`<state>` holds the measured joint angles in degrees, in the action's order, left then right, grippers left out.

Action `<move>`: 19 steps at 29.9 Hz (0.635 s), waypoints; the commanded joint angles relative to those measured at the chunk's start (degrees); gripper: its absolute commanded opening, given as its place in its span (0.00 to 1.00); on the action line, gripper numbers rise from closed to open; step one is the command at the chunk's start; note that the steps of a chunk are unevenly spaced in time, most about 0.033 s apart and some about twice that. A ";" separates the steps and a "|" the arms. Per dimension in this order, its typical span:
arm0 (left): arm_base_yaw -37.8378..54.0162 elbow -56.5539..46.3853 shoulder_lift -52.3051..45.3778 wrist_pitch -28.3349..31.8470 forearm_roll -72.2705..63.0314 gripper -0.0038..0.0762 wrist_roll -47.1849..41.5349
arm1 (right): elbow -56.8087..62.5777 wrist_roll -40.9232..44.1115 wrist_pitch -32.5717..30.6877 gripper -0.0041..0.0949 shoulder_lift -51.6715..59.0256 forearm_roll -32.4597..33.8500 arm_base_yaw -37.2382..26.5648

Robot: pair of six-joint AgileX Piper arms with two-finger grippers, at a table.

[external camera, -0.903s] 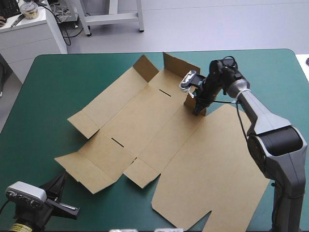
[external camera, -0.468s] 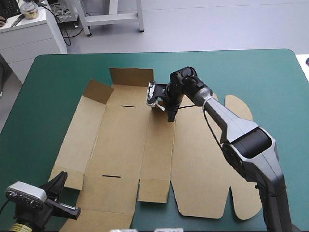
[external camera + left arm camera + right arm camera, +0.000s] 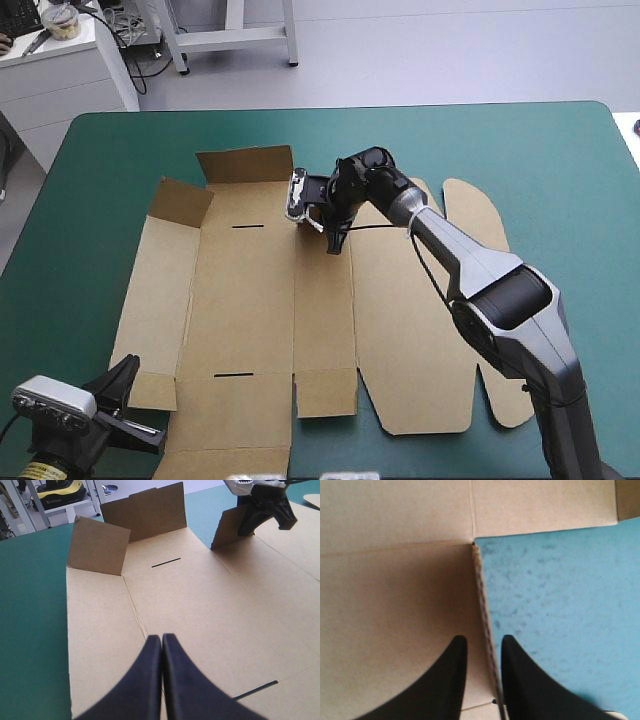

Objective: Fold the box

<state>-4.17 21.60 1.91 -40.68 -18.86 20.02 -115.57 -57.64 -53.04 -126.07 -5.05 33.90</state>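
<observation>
Teal-green bench [image 3: 560, 160], box [image 3: 240, 310] flat. Early step: right pincer [image 3: 483, 640] opens around a far flap [image 3: 227, 527]; left pincer [image 3: 162, 639] closed, near-left corner. Next, likely: grip that flap.

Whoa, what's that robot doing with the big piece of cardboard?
It is starting to fold a brown box. The box lies mostly flat on the teal-green table, with two far flaps standing up. The right gripper is opening around a small flap at the far edge, and that flap stands upright. The left gripper is shut with nothing in it, over the box's near end.
</observation>
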 commanded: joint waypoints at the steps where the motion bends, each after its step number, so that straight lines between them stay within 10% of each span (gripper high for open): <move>1: 0.09 1.42 0.82 4.08 -1.02 0.04 -0.36 | -1.82 5.60 1.12 0.61 3.95 -0.89 0.21; 4: 0.09 1.42 0.82 4.08 -1.02 0.04 -0.36 | -2.24 8.61 -0.69 0.79 5.28 0.73 0.21; 12: 0.09 1.42 0.82 4.18 -1.02 0.04 -0.36 | -6.23 21.20 -7.77 0.74 10.94 1.12 -1.32; 19: 0.09 1.42 0.82 4.18 -1.02 0.04 -0.36 | -6.23 43.94 -9.68 0.11 14.72 0.13 -8.60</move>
<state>-4.17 21.60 1.91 -40.68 -18.86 20.02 -119.95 -24.83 -63.53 -116.23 -4.07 29.05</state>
